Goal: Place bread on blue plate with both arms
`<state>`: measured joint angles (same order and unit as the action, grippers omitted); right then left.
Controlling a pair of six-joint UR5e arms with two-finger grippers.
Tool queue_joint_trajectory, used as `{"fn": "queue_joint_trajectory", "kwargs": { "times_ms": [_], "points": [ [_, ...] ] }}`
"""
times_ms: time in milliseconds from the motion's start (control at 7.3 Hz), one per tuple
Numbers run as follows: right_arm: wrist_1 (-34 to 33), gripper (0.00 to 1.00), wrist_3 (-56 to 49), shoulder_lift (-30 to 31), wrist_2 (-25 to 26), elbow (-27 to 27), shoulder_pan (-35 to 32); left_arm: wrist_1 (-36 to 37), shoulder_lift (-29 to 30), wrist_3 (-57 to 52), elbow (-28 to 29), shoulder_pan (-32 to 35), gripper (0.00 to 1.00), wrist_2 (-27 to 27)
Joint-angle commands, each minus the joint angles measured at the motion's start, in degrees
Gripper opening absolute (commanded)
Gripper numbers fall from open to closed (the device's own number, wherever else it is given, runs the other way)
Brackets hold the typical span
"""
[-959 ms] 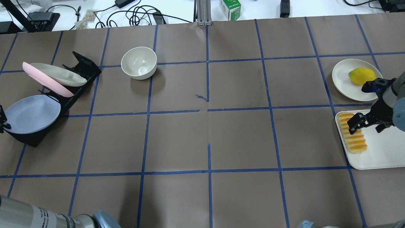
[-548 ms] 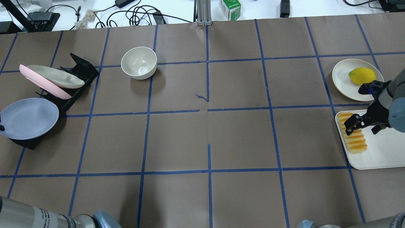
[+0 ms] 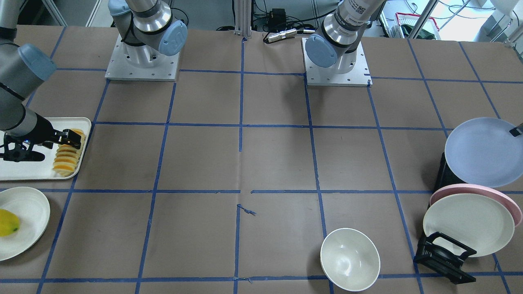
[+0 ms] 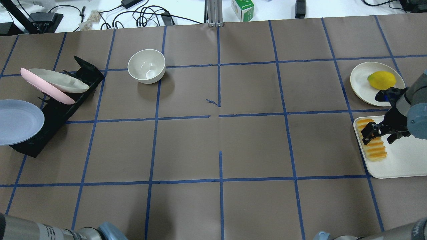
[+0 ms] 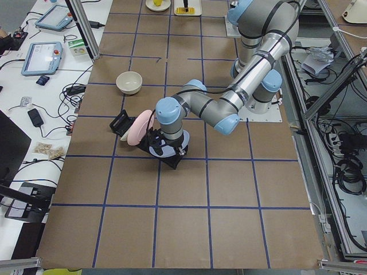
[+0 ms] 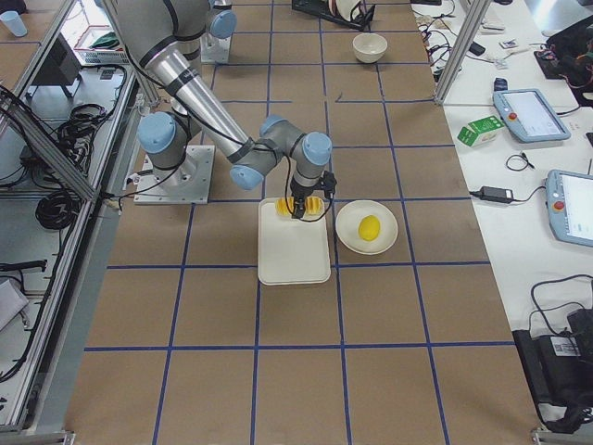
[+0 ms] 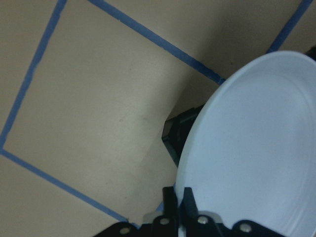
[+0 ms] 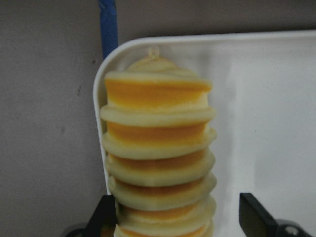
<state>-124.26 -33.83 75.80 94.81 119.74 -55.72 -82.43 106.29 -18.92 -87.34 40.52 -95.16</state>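
On the tabletop (image 4: 220, 150) at 3 o'clock, right end effector (image 4: 379, 135) is straddling the bread (image 4: 377, 151), jaws apart; seemingly soft, light loaf, best gripped mid-length. At 9 o'clock, left end effector (image 7: 177, 197) is clamping the plate (image 4: 16, 121).

The worktop (image 4: 186, 150) is covered in matt brown paper; the blue plate (image 4: 16, 121) is finished matt, the bowl (image 4: 146, 71) glossy, the bread (image 8: 158, 148) ridged.

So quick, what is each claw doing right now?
Left gripper: shut on the blue plate.
Right gripper: open, astride the bread.
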Motion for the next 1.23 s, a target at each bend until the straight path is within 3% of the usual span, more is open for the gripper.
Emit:
{"fn": "queue_joint_trajectory", "kwargs": {
  "times_ms": [0,137,274,548,685,822,1096],
  "points": [
    [0.5,0.34,0.5,-0.6,0.2,-0.5,0.0,-11.6,-6.4,0.1,-1.4,3.2,0.00,2.4],
    [0.8,0.09,0.6,-0.1,0.3,-0.5,0.0,-17.6,-9.4,2.7,-2.3,5.8,0.00,2.9],
    [1.6,0.00,0.6,0.1,0.4,-0.5,0.0,-20.2,-11.6,6.3,-4.7,9.8,0.00,4.3],
    [3.8,0.00,0.6,1.3,0.4,-1.6,-0.1,-19.2,-12.2,11.8,-10.8,20.7,0.00,14.3],
    [8.0,0.00,0.7,3.6,0.3,-3.8,-0.3,-12.0,-11.2,15.0,-13.4,28.0,0.00,21.3],
    [14.9,0.00,1.0,6.0,0.0,-7.2,-0.6,-1.2,-9.9,23.6,-17.6,35.3,0.00,22.5],
    [21.7,0.00,4.7,6.4,-1.8,-13.2,-4.8,23.8,-5.4,33.2,-25.8,45.1,0.00,28.0]
  ]
}}
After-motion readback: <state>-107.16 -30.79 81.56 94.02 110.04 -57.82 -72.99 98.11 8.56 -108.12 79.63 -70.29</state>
